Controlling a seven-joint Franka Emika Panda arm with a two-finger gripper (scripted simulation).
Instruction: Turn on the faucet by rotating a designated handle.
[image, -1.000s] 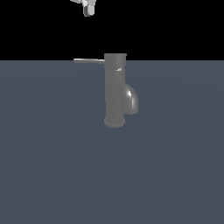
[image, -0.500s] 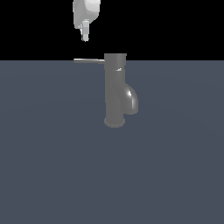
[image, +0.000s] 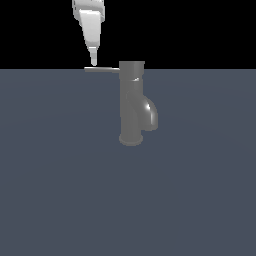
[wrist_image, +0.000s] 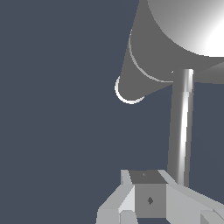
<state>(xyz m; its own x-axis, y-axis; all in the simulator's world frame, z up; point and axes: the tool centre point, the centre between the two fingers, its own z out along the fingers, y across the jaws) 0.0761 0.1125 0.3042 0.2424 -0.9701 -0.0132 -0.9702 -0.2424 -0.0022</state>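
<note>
The dark grey faucet (image: 131, 105) stands upright on the floor, its fat spout (image: 150, 114) curving toward the exterior view's right. The thin grey handle (image: 102, 69) sticks out horizontally from the top cap toward the exterior view's left. My white gripper (image: 93, 61) hangs from above with its fingers together, its tip just above the free end of the handle. In the wrist view the faucet (wrist_image: 175, 30) shows from above. The handle (wrist_image: 180, 131) runs from the cap to right beside my shut fingers (wrist_image: 148, 197). Nothing is between the fingers.
A flat dark blue-grey floor (image: 60, 190) spreads all around the faucet. Black background lies behind it. No other objects show.
My gripper has come down from the top of the exterior view and shifted slightly to that view's left, ending just above the handle's tip. The faucet and handle have not moved.
</note>
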